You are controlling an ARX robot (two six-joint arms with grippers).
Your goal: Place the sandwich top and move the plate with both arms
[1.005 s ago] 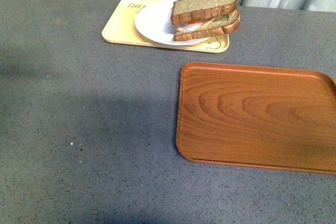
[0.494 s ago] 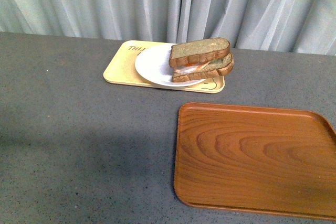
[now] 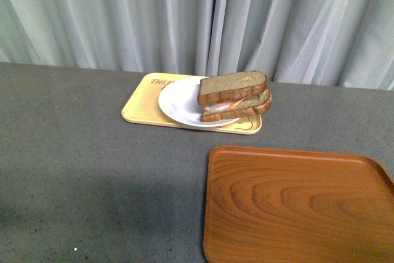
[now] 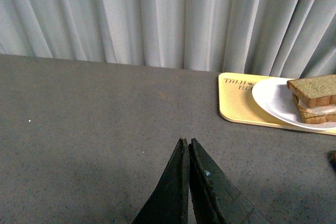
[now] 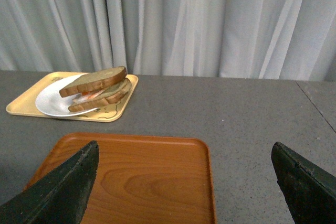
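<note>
The sandwich top (image 3: 232,86), a brown wholemeal slice, lies on top of the filled lower slice on the white plate (image 3: 178,103). The plate rests on the pale yellow tray (image 3: 143,106) at the back of the table. The sandwich also shows in the left wrist view (image 4: 314,91) and the right wrist view (image 5: 93,81). My left gripper (image 4: 186,142) is shut and empty over bare grey table, well short of the plate. My right gripper (image 5: 185,153) is wide open and empty above the brown wooden tray (image 5: 136,177). Neither arm shows in the front view.
The brown wooden tray (image 3: 295,204) lies at the front right, empty. A pale curtain (image 3: 184,16) hangs behind the table's back edge. Grey tabletop (image 3: 80,177) spreads to the left of the trays.
The front view has tilted upward: the trays and sandwich sit lower in the picture and more curtain shows. The sandwich and plate have not moved on the yellow tray.
</note>
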